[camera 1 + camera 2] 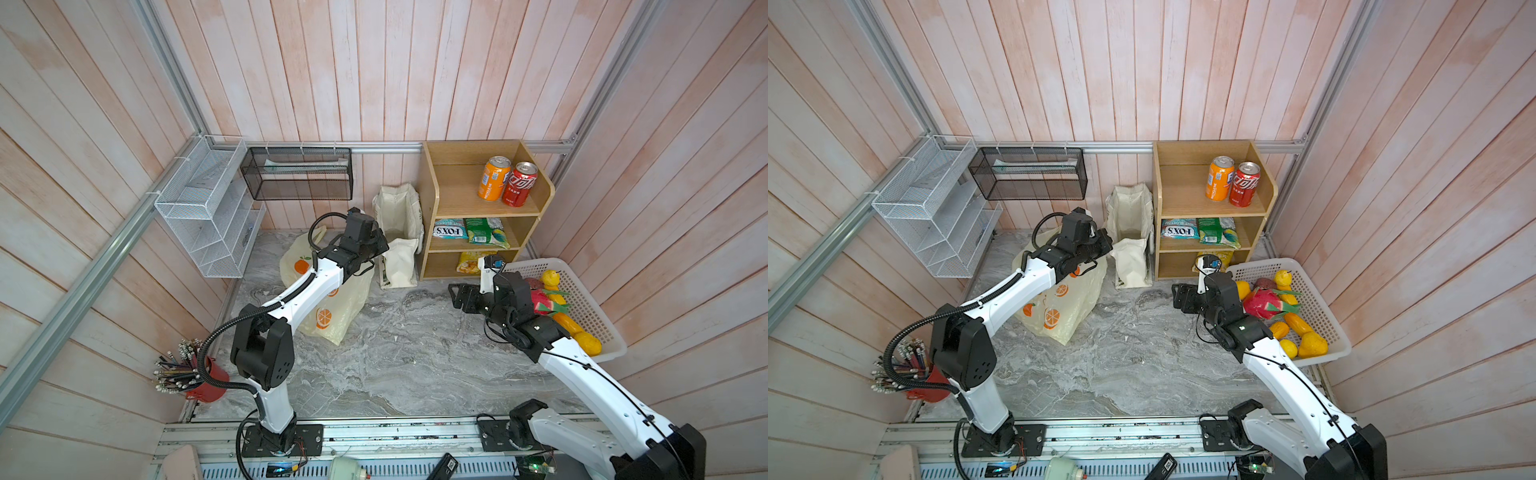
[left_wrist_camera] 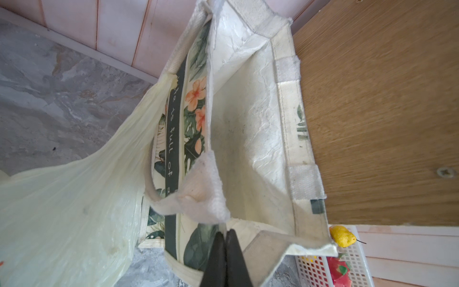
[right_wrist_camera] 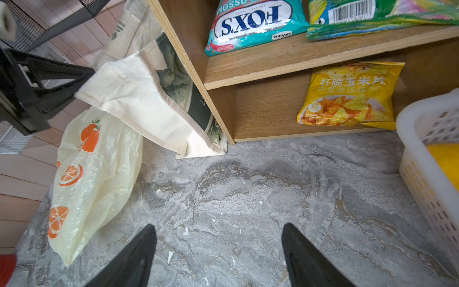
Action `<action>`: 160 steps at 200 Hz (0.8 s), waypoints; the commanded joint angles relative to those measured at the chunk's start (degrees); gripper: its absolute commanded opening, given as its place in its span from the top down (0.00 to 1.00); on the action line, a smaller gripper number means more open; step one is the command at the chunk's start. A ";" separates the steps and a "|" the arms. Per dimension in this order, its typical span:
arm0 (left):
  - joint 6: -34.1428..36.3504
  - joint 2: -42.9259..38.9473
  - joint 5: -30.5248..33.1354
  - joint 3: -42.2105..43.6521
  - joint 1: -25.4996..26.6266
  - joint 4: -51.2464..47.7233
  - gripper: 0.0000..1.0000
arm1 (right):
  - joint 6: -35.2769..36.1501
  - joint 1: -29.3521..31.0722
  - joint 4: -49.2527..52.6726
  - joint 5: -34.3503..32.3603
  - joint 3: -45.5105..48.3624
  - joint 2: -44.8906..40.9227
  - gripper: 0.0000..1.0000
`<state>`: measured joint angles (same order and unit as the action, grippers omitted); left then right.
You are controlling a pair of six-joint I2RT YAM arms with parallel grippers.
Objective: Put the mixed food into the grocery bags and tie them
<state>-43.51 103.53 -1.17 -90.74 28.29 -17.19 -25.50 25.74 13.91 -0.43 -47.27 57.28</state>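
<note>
Barely begun: L gripper (image 2: 224, 232) clamped on tote (image 2: 248, 149) rim beside shelf (image 1: 432, 187), R gripper (image 3: 218, 225) spread, empty; cans (image 1: 518, 185) on shelf, fruit (image 1: 1264, 303) in basket (image 1: 1258, 262), tote inside bare, bag (image 1: 1059, 311) puffed up, nothing tied.

The teal packet (image 3: 255, 24) on the wooden shelf unit (image 3: 273, 67) read "FOX'S", upside down to me, with a small "SAVORIA" near its edge. The yellow packet (image 3: 350, 94) one shelf lower carried "纤脆玉米片" in white and a little "3.0". A dark band on the canvas tote (image 2: 248, 139) said "is full of", the rest cut off. The green packet (image 3: 372, 15) showed a barcode, its digits too small to read. The red can (image 1: 518, 185) bore white Coca-Cola script in Chinese.
</note>
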 commanded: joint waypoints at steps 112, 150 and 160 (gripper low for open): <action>-3.12 -27.98 -10.27 27.73 7.56 2.77 1.00 | 1.92 2.60 6.31 2.46 -12.89 5.34 0.20; -2.06 -33.78 -6.28 33.96 8.28 2.14 0.50 | 1.99 2.92 4.84 1.57 -13.50 8.43 0.18; -1.99 -35.74 -4.47 35.25 8.34 1.53 0.41 | 2.06 2.87 4.56 1.40 -13.85 9.24 0.17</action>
<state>-45.80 71.70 -9.69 -58.04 36.75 -15.86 -24.01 28.21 18.13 2.24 -58.98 64.97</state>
